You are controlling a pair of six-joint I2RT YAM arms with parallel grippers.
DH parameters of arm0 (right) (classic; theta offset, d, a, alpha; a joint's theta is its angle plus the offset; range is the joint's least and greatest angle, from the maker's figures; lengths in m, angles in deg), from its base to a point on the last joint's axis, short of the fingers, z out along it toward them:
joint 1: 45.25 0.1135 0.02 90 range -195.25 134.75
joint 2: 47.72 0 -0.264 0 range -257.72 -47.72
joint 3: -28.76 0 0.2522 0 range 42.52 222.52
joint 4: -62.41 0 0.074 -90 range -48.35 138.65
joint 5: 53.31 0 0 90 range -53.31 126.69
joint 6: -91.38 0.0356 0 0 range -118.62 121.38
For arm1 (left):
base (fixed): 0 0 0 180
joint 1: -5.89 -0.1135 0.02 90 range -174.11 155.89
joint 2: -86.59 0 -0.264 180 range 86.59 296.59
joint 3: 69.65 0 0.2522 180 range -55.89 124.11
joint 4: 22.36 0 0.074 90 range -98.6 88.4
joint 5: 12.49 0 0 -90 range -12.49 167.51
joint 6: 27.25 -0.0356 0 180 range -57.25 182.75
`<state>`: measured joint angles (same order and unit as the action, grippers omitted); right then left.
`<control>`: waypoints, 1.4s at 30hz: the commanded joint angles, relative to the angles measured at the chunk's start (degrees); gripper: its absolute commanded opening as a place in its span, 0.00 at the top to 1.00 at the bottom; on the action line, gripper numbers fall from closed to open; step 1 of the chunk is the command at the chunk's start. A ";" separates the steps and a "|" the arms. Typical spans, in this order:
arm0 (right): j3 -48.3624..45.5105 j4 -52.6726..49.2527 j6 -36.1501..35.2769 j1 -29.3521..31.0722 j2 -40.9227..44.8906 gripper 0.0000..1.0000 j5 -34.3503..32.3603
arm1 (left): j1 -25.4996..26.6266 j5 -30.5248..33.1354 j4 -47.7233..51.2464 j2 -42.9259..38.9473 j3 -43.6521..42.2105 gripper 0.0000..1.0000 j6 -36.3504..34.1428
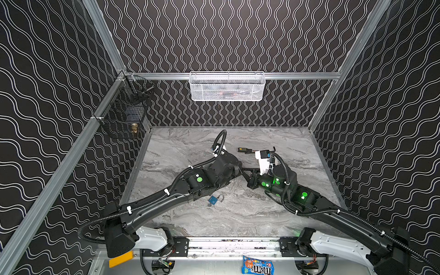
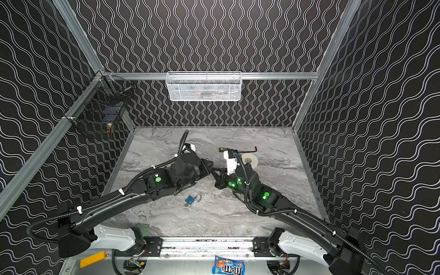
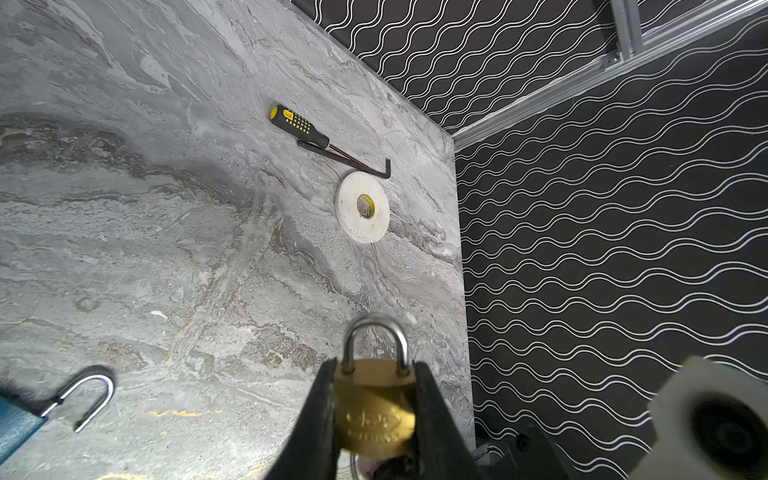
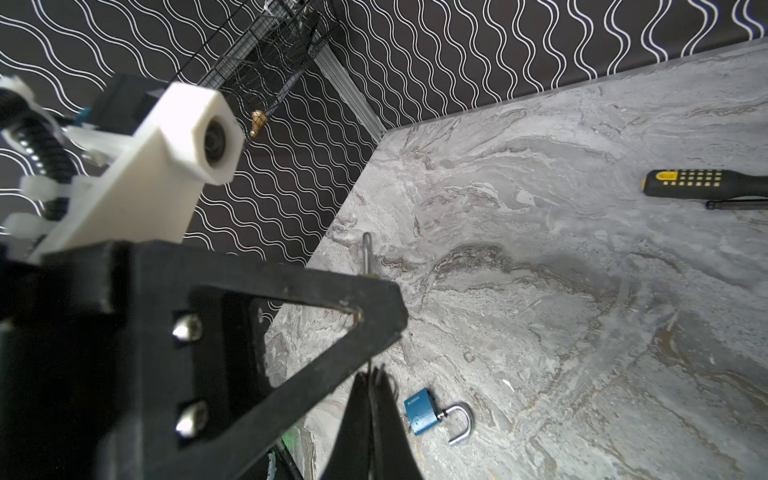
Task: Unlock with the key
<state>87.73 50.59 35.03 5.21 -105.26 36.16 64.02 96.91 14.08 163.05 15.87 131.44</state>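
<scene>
Brass padlock (image 3: 374, 411) with a steel shackle, clamped in my left gripper (image 3: 374, 368) and held above the grey marbled tabletop (image 3: 166, 249), between the two arms.
The left jaws pinch the lock's body from both sides, nearly closed around it, and its shackle is shut. My right gripper (image 4: 373, 378) sits just beside it with its jaws pressed fully together. I cannot tell whether the key is between them. The keyway end of the body is hidden from me. To do this well, I judge the left hold must be firm enough that the lock cannot twist. The right tip should line up square with the keyway before pushing straight in, then turning. A blue padlock (image 4: 419, 411) lies on the tabletop below, its shackle already open, so I would leave it alone.
</scene>
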 commanded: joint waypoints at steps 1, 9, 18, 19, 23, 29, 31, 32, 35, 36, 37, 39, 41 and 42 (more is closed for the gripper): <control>-0.70 3.62 0.20 0.08 0.48 1.00 2.09 | -0.21 -1.15 -0.97 0.20 0.22 0.88 -0.31; -1.57 7.52 4.24 -1.04 2.12 1.00 5.92 | -0.38 -4.16 -3.25 -1.97 -1.80 1.00 0.92; -6.75 19.26 16.80 -8.11 2.24 1.00 19.63 | -0.38 -9.90 -10.84 -4.38 -5.51 1.00 2.03; -7.56 21.05 18.36 -8.71 2.11 1.00 20.71 | -0.38 -10.43 -11.24 -4.45 -5.48 1.00 2.07; -10.27 27.64 23.45 -10.19 1.56 1.00 23.44 | -0.38 -12.44 -12.96 -4.57 -6.18 1.00 2.71; -14.09 33.91 29.46 -10.71 1.68 1.00 22.41 | -0.30 -15.77 -16.35 -4.92 -7.39 1.00 4.94; -14.49 34.24 30.16 -10.71 2.16 1.00 21.29 | -0.30 -16.72 -16.13 -4.65 -6.83 1.00 4.87; -14.22 33.39 29.69 -10.73 2.47 1.00 21.06 | -0.30 -16.24 -15.46 -4.67 -6.54 1.00 4.18; -12.47 28.54 26.28 -10.77 3.13 1.00 20.75 | -0.32 -13.78 -12.83 -4.71 -5.65 1.00 2.14; -12.12 27.31 25.05 -10.73 3.45 1.00 20.68 | -0.36 -12.87 -11.67 -4.57 -5.21 1.00 1.43; -11.78 26.17 23.80 -10.69 3.80 1.00 20.66 | -0.38 -12.25 -10.63 -4.38 -4.77 1.00 0.69; -10.43 21.57 20.56 -10.73 4.46 1.00 20.01 | -0.38 -10.21 -9.41 -4.11 -4.25 1.00 -1.56; -9.06 17.07 17.23 -10.72 5.23 1.00 19.37 | -0.55 -7.97 -8.09 -3.97 -4.05 1.00 -4.04; -8.34 14.30 15.79 -10.73 5.82 0.96 18.78 | -0.84 -6.98 -6.80 -3.96 -3.92 1.00 -4.88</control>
<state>77.43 70.26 56.71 -5.56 -100.50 57.01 63.43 89.30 4.33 158.90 11.35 131.19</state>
